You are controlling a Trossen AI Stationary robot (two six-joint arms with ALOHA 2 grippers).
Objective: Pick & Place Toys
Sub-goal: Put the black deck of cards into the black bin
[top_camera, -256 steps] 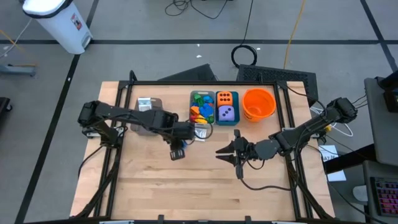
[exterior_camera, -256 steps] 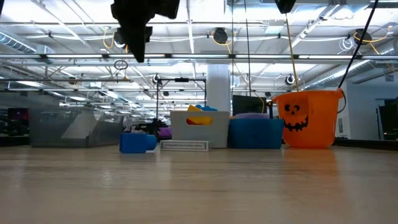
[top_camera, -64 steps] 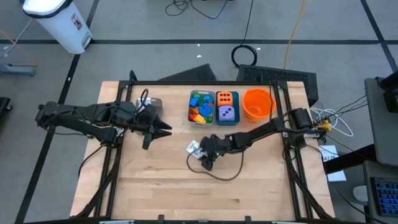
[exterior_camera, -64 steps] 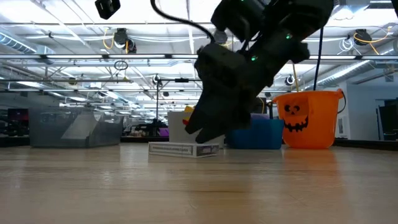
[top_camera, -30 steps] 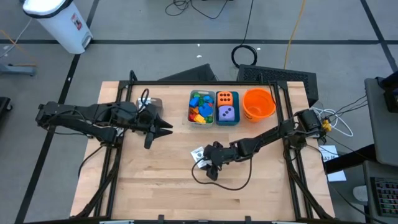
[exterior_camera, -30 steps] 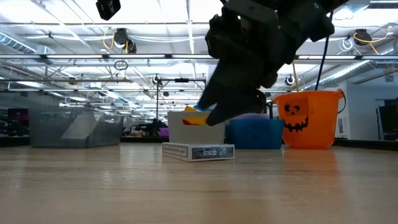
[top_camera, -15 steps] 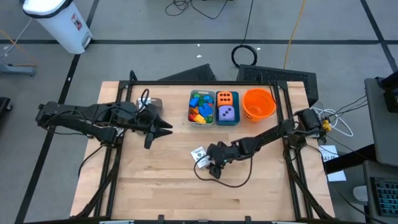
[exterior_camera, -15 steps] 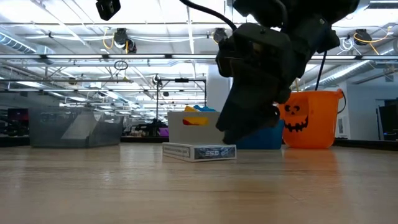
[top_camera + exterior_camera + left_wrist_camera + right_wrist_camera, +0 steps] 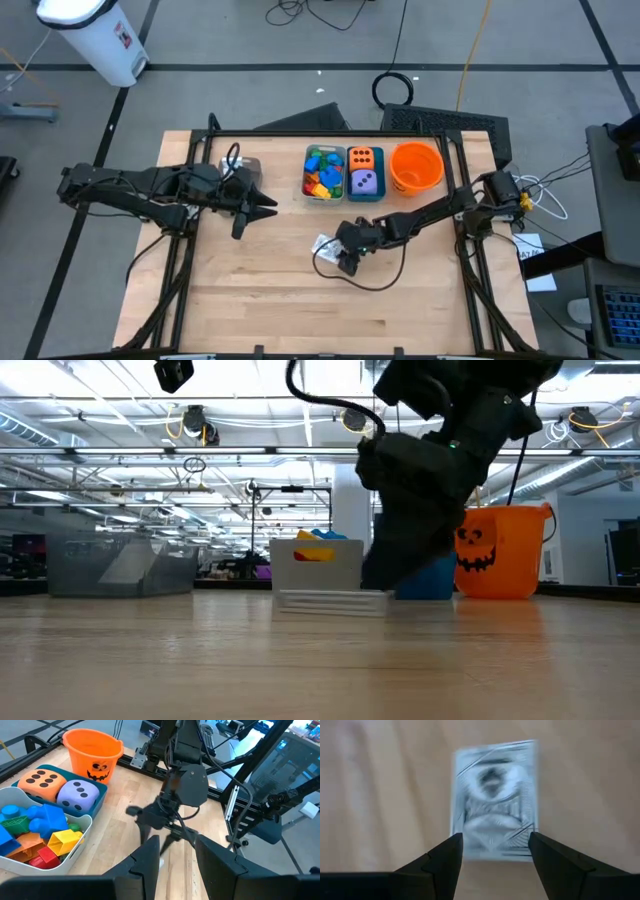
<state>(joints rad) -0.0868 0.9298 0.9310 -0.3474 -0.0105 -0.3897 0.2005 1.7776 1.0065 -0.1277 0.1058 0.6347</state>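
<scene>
No lettering can be read anywhere. The white packet (image 9: 493,799) lying on the bench carries a printed pattern, too blurred to make out. The orange bucket (image 9: 500,552) at the bench's far edge bears a black jack-o'-lantern face. The orange die (image 9: 43,778) shows six black dots; the purple die (image 9: 78,796) shows dark dots.
</scene>
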